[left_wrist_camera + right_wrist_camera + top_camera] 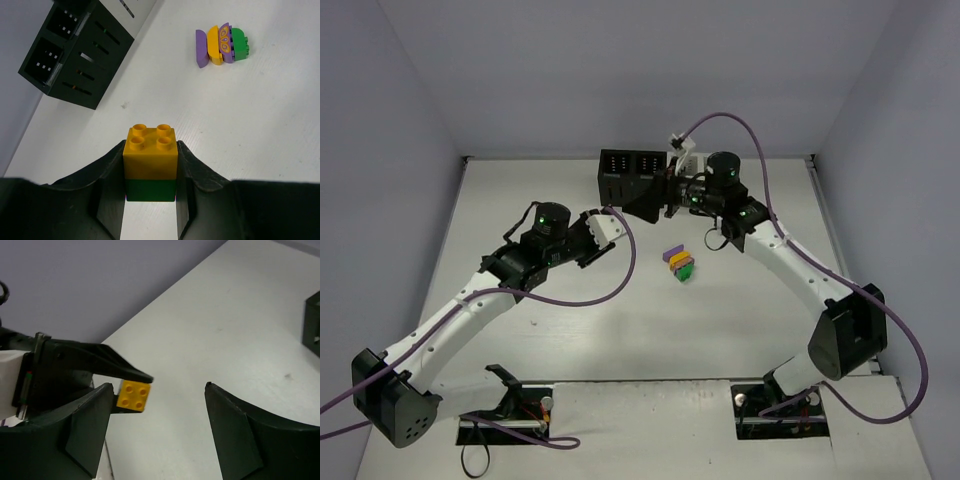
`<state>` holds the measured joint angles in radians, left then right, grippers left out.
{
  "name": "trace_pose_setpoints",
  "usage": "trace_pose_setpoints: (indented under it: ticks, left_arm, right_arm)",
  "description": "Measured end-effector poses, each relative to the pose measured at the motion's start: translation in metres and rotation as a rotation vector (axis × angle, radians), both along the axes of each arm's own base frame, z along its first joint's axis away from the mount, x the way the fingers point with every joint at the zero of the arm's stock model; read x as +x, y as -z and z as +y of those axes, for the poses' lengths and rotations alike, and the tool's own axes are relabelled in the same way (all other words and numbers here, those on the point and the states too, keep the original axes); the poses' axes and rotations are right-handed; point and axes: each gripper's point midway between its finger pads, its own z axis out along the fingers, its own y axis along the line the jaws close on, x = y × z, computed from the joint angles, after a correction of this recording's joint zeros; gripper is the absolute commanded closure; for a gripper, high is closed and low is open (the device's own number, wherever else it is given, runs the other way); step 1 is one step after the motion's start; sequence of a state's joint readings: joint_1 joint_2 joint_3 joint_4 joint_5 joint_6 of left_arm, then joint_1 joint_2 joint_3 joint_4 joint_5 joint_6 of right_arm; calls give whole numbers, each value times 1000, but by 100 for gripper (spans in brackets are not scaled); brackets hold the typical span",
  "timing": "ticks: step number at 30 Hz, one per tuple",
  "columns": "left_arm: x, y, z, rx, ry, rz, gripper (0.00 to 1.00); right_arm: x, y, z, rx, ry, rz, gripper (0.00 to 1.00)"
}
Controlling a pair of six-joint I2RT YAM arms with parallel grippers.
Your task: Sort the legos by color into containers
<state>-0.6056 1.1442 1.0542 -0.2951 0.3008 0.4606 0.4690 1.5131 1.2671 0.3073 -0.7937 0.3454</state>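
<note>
Bright even overhead light; soft shadows; sharp focus.

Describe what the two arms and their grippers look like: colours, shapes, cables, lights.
The left arm and right arm are built alike: white links, black joint housings with small green lights, and a purple cable looping alongside each. The left gripper and right gripper both have matte black, wedge-shaped fingers.
</note>
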Motion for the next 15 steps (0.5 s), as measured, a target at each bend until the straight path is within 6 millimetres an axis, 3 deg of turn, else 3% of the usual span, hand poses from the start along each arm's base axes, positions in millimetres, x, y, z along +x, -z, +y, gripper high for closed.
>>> trace_pose_setpoints:
  ticks: [6,9,15]
  left_arm:
    - [-2,0,-2,-7,16,4,84]
    - [-3,0,-3,-9,20,5,85]
    - [-3,0,-4,-12,28,7,84]
  right_arm:
    - [-38,22,24,6,-96,83,30]
    - [-45,32,27,6,-105,124,30]
    - [-51,28,34,26,-122,126,31]
